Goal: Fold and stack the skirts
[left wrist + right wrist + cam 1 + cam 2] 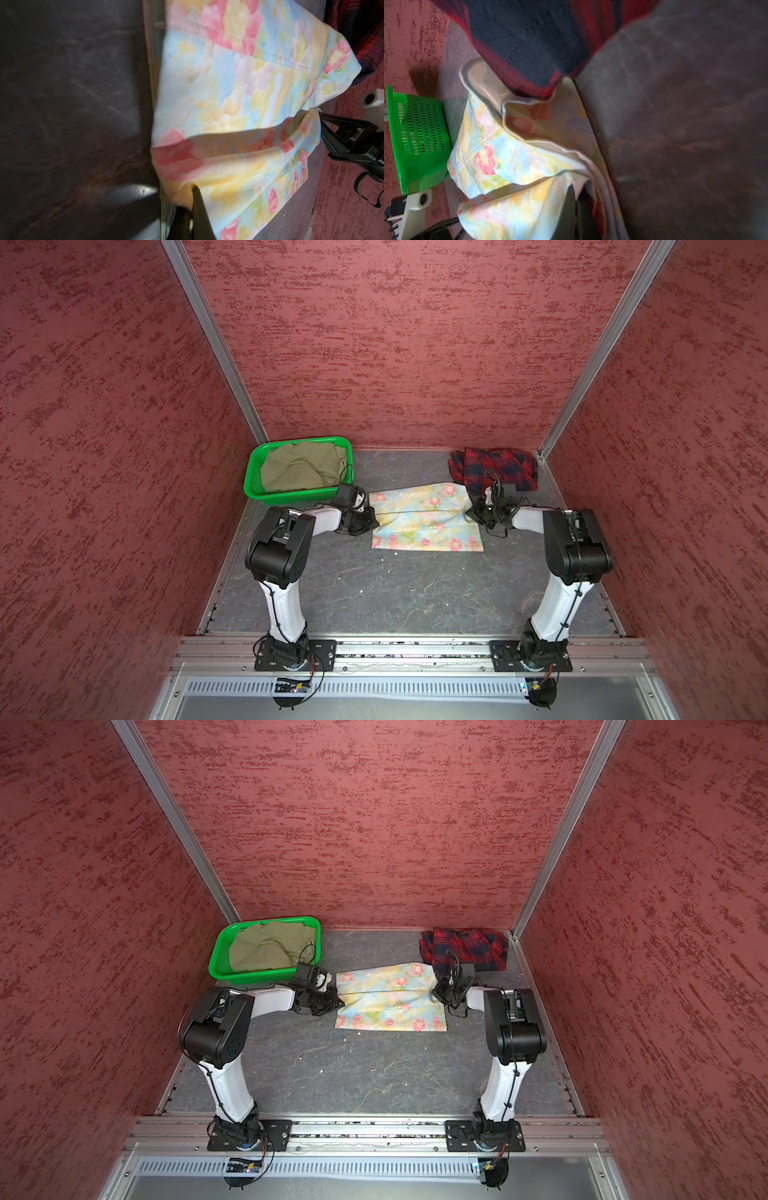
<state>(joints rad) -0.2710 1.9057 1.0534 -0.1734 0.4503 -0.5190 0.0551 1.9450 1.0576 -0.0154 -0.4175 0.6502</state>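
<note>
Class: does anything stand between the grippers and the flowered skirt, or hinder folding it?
Nothing separates them: the left gripper and right gripper are each shut on an opposite edge of the flowered skirt. The plaid skirt overlaps its far right corner and may drag.

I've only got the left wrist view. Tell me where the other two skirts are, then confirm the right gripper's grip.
Observer: The olive skirt lies crumpled inside the green basket, far left on the table.
Operator: Now the plaid one.
Observer: The plaid skirt is heaped in the table's far right corner, its near edge lying over the floral skirt.
Operator: And the right gripper.
Observer: The right gripper is shut on the floral skirt's right edge; the right wrist view shows cloth bunched between its fingers.
</note>
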